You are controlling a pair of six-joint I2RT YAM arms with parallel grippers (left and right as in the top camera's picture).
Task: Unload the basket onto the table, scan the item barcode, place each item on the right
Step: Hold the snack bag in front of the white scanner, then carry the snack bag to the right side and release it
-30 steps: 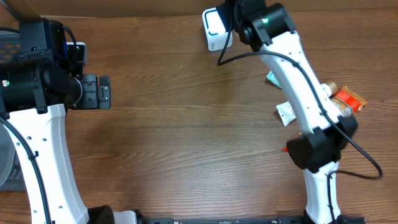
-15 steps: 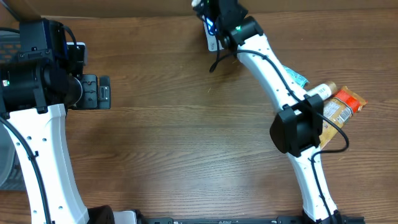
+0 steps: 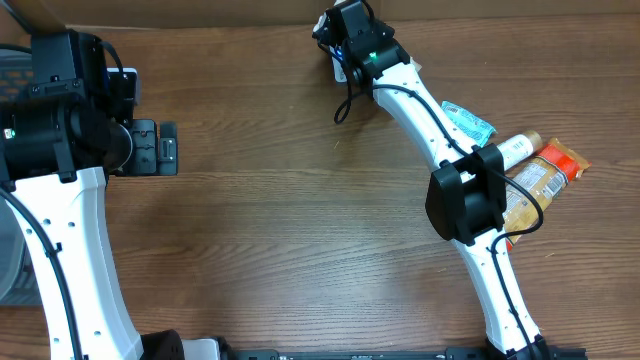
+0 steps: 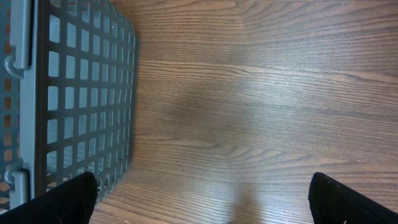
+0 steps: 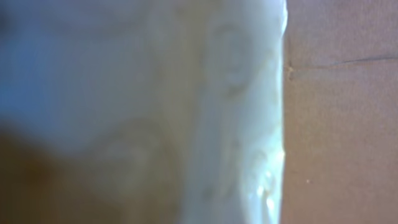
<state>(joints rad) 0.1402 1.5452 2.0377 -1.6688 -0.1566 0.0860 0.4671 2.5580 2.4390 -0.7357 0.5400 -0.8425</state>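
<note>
The scanner (image 3: 341,67) is a small white box with a blue glow at the table's far edge; only a sliver of it shows under the right arm's wrist. My right gripper (image 3: 338,40) sits right over it, its fingers hidden there. In the right wrist view a blurred white and bluish surface (image 5: 186,112) fills most of the frame, so I cannot tell what it is or whether anything is held. A teal packet (image 3: 468,120), a white bottle (image 3: 515,150) and an orange packet (image 3: 548,172) lie at the right. My left gripper (image 3: 167,148) (image 4: 211,208) hangs open over bare wood.
A grey mesh basket (image 4: 74,93) stands beside the left gripper, also at the overhead view's left edge (image 3: 12,62). The right arm's elbow (image 3: 465,205) stretches across the right half of the table, partly over the orange packet.
The right arm has reached farther left and down, its wrist now covering most of the scanner. Its elbow swung left, uncovering the teal packet and bottle. The left arm has not moved.
</note>
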